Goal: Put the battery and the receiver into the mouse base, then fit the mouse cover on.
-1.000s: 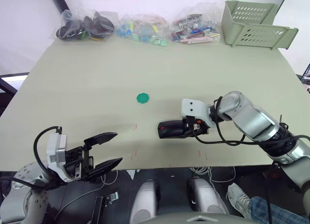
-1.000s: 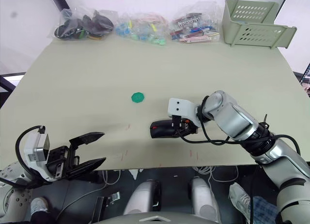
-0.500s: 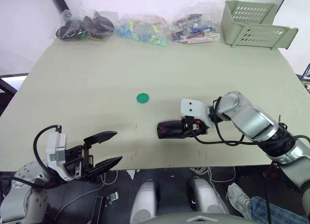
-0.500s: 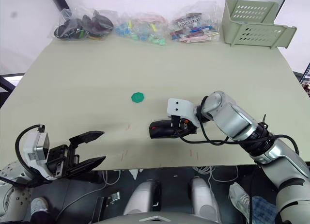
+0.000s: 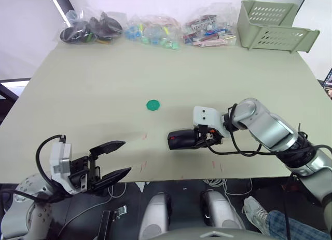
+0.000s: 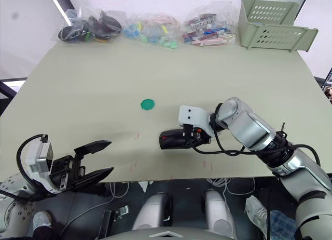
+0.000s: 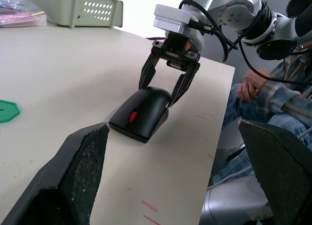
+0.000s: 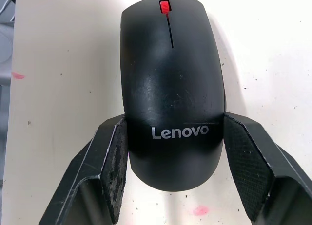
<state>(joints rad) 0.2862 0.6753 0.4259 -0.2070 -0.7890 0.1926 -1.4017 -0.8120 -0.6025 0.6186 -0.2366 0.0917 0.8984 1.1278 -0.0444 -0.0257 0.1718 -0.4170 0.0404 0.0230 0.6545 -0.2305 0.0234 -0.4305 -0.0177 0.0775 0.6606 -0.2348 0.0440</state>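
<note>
1. The right tool [image 5: 199, 138] is down on the bench [image 5: 93, 94], fingers clamped on either side of the back end of the mouse cover [image 5: 180, 139]. In the right wrist view both pads press against the shell right by the Lenovo logo, so it's holding it.
2. The cover looks seated on the mouse base [image 7: 127, 132], whose lower edge peeks out under the shell in the left wrist view. The red scroll wheel points away from the right tool.
3. The left tool [image 5: 109, 162] hangs off the near bench edge, fingers spread wide with nothing in them, well apart from the mouse.
4. A flat green disc [image 5: 152, 105] lies beyond the right tool, toward the far side.
5. Way past that, along the far edge: three clear bags [image 5: 91, 27], one with dark parts, two with colourful small bits, hard to make out. A pale green basket [image 5: 275, 27] sits at the far corner on the right arm's side.
</note>
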